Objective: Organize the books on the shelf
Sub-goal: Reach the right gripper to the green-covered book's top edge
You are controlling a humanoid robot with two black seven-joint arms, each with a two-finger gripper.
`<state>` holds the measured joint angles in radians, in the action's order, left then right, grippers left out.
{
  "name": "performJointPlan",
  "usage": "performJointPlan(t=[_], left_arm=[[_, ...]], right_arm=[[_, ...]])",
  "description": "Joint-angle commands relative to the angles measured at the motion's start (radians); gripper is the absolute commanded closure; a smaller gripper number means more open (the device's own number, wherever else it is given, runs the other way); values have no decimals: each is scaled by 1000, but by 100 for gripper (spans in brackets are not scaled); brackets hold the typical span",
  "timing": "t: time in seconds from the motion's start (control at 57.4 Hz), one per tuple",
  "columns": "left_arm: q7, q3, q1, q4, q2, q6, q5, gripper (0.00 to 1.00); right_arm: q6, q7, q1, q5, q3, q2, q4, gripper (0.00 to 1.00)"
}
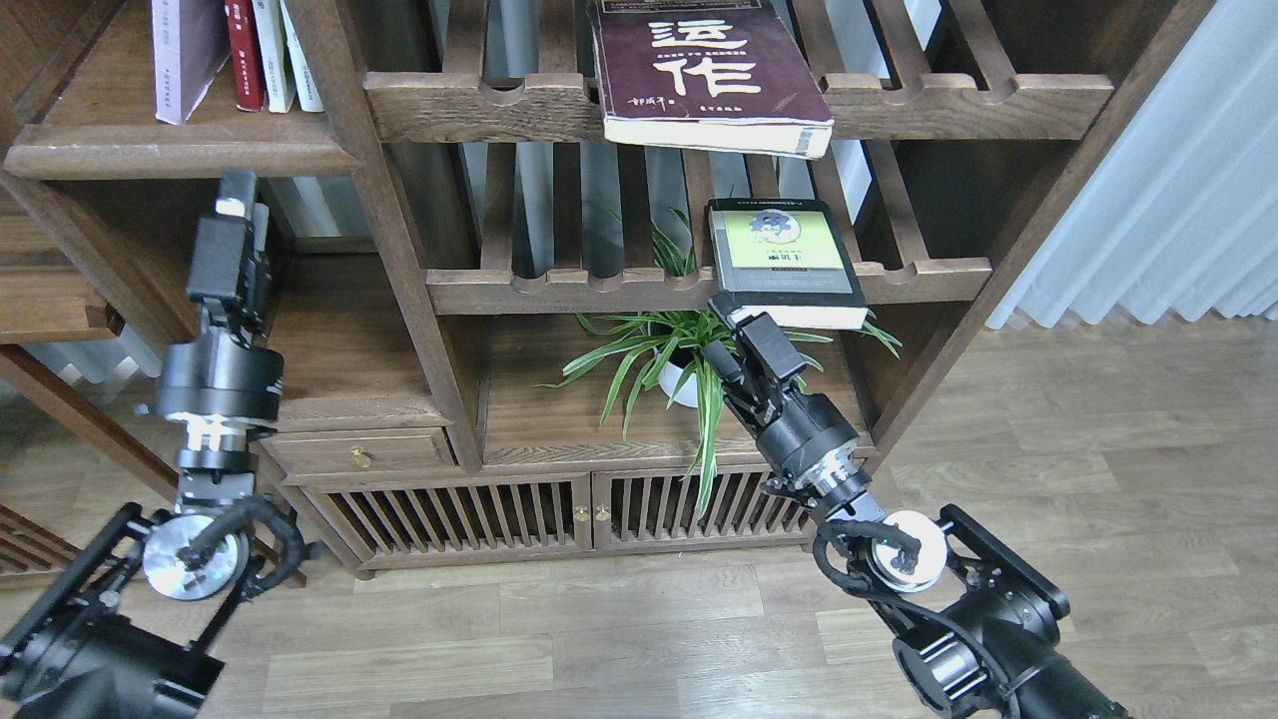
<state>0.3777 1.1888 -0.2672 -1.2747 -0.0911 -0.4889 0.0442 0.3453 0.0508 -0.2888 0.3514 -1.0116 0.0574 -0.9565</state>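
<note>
A thick maroon book (699, 70) with white characters lies flat on the upper slatted rack, its front overhanging. On the rack below lies a grey-black book (784, 262) with a yellow-green panel. A pale lavender-white paperback (180, 50) leans on the solid plank shelf (180, 155) at the upper left. My right gripper (721, 330) is open just below the grey-black book's front left corner, with nothing between its fingers. My left gripper (237, 190) points up under the plank shelf, seen side-on, so its fingers cannot be told apart.
A red book and white books (265, 50) stand beside the paperback. A potted spider plant (679, 374) sits under the lower rack, right behind my right gripper. Below are a drawer (359, 451) and slatted cabinet doors (589, 514). A white curtain (1178, 200) hangs at right.
</note>
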Motion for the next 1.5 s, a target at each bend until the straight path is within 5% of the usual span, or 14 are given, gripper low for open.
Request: performJointPlan(t=[0.0,0.435,0.801,0.888,1.045,1.167,1.376,1.481], left_arm=[[-42,-3,9,5,24,0,0,33],[-53,-120,48,6,39,0,13,27],[-51,-178,49,9,37,0,20,11],[-49,-192,54,9,36,0,19,2],[-40,-201,72,8,36,0,19,0],[-42,-213,79,8,31,0,20,0],[-48,-232,79,6,28,0,22,0],[-48,-233,79,8,33,0,20,0]], right_arm=[[-54,-6,-29,1,-5,-2,33,2],[-112,-39,-125,21,-61,-39,168,5],[-247,-39,-182,43,-196,-57,180,12],[-247,-39,-182,44,-196,-57,179,22],[-246,-40,-181,55,-217,-57,180,43],[-236,-51,-179,61,-263,-57,180,71],[-206,-52,-174,74,-271,-57,180,95],[-143,-43,-167,89,-271,-57,182,96]])
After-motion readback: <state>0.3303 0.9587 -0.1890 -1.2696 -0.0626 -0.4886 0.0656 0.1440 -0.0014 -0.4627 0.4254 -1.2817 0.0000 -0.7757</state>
